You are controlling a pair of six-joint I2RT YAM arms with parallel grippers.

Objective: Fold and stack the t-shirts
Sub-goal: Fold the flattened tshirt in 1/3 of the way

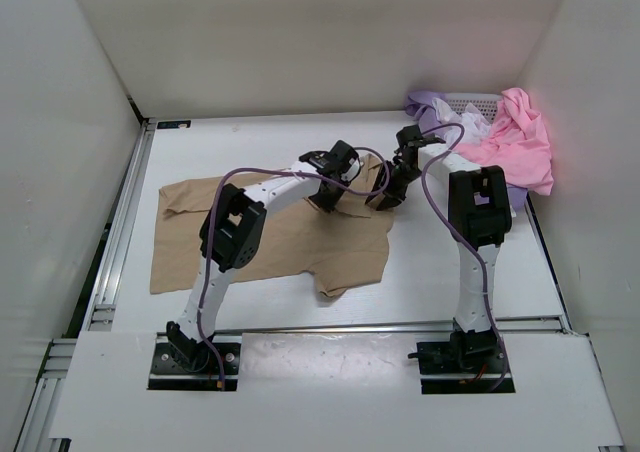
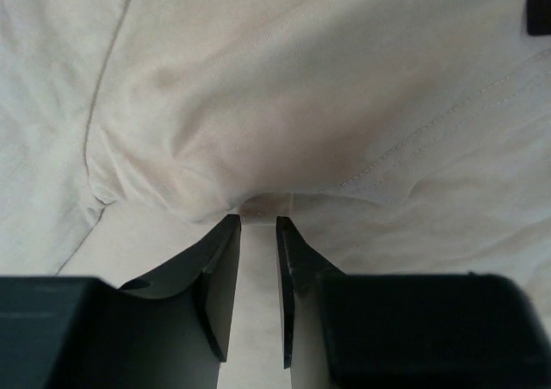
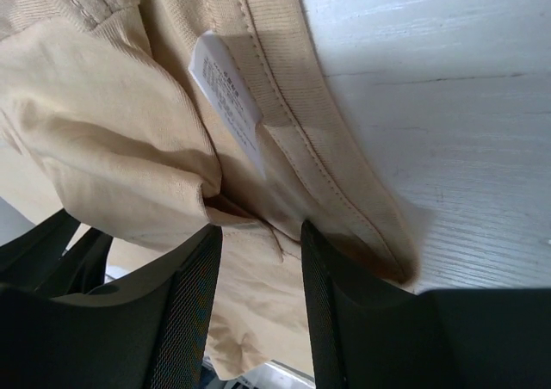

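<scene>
The table point(image 1: 450, 262) is a white board with a faint wood grain, closed by white walls point(image 1: 300, 42) on the left, far and right sides, and a metal rail point(image 1: 115, 242) runs along its left edge. On the left and middle part lies the tan t-shirt point(image 1: 300, 247), spread mostly flat but wrinkled, one sleeve pointing to the near side; its collar edge, with a white label point(image 3: 225, 83) inside, is folded and partly off the surface. In the far right corner stands a white mesh basket point(image 1: 478, 100), well apart from this shirt, with the pink t-shirt point(image 1: 520, 142) hanging over its rim and the lavender t-shirt point(image 1: 425, 102) at its left end
</scene>
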